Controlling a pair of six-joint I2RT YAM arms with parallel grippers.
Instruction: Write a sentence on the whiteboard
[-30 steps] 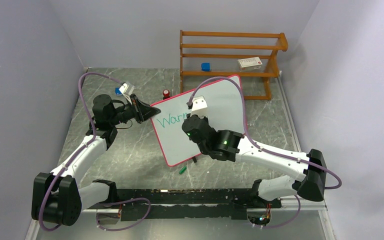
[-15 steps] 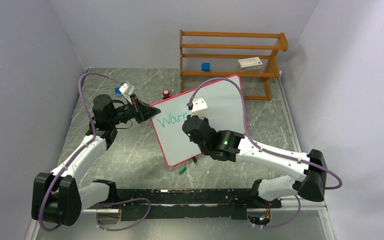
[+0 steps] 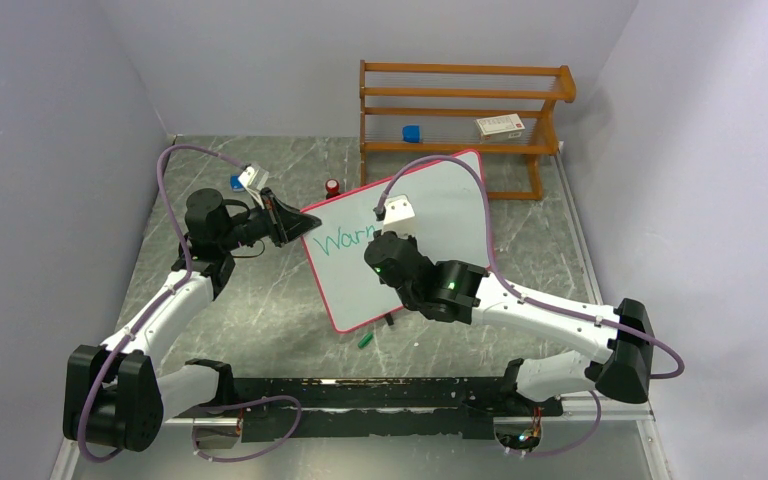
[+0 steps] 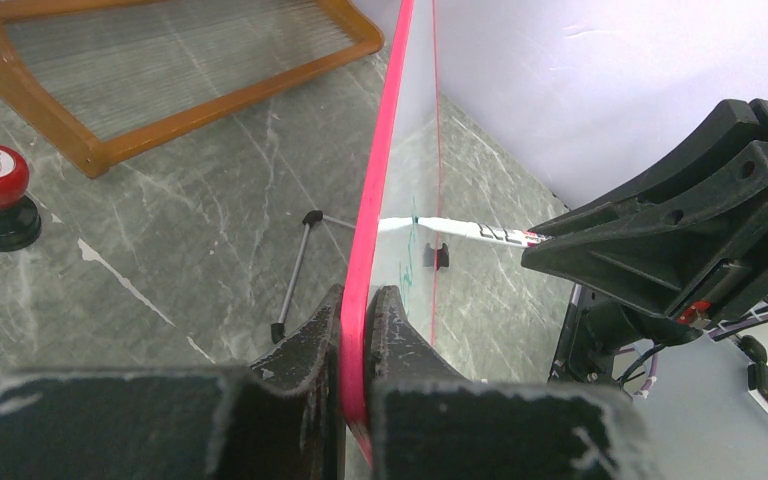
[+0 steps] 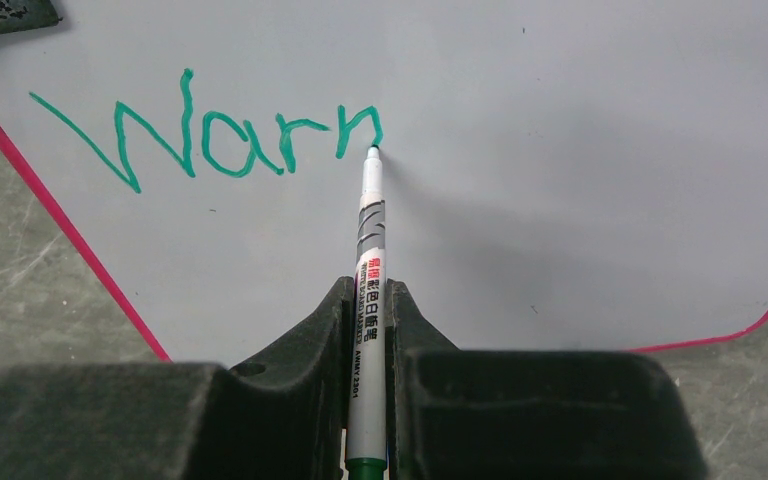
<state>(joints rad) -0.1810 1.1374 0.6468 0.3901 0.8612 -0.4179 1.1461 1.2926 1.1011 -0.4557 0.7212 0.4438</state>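
Observation:
The whiteboard [image 3: 430, 215], white with a thin pink-red frame, stands tilted on the table's middle. My left gripper [image 3: 295, 222] is shut on its left edge; the pink rim [image 4: 365, 300] runs between the two jaws. My right gripper [image 3: 385, 235] is shut on a white marker [image 5: 368, 300] with a green end. The marker's tip touches the board at the end of green writing [image 5: 200, 130] that reads "Warn". In the left wrist view the marker [image 4: 460, 230] reaches the board from the right.
A wooden rack [image 3: 460, 110] stands behind the board, with a blue block [image 3: 412, 133] and a white box [image 3: 500, 126] on its shelf. A red-capped stamp [image 3: 332, 187] sits left of the rack. A green cap [image 3: 365, 340] lies in front of the board.

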